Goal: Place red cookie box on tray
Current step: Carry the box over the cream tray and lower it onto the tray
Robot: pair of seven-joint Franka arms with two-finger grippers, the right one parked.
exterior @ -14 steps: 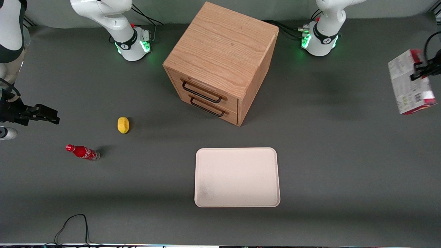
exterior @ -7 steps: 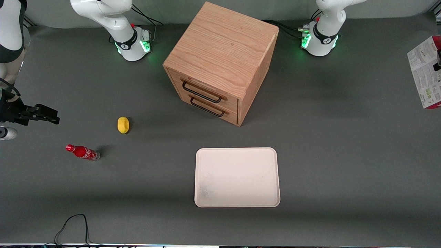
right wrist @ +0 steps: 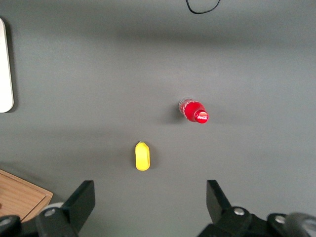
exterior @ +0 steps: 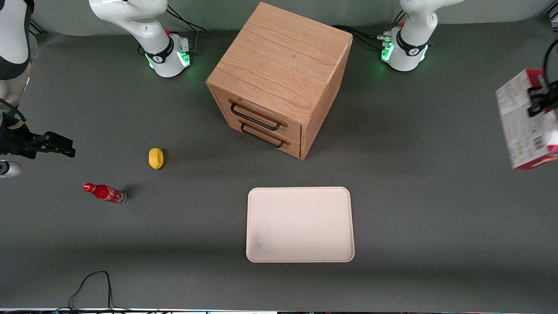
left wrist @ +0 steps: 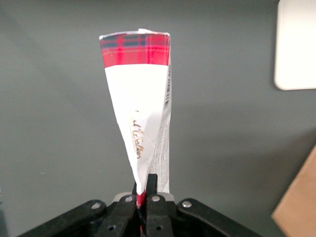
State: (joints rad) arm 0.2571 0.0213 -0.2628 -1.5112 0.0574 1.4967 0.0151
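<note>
The red cookie box (exterior: 525,122) hangs in the air at the working arm's end of the table, its whitish printed face toward the front camera. My gripper (exterior: 537,101) is shut on the box's upper end. From the wrist camera the box (left wrist: 143,108) shows edge-on, white with a red tartan end, pinched between the black fingers (left wrist: 151,183) of the gripper (left wrist: 145,186). The cream tray (exterior: 300,224) lies flat on the grey table, nearer the front camera than the cabinet and well away from the box. A corner of the tray (left wrist: 296,49) shows in the wrist view.
A wooden two-drawer cabinet (exterior: 279,78) stands mid-table between the arm bases. Toward the parked arm's end lie a yellow lemon-like object (exterior: 155,158) and a small red cola bottle (exterior: 104,192). A black cable (exterior: 93,285) loops at the table's front edge.
The held box swung out toward the table's end half a second ago, nearly leaving view, and has come back inward and lower, close to where it was a second ago.
</note>
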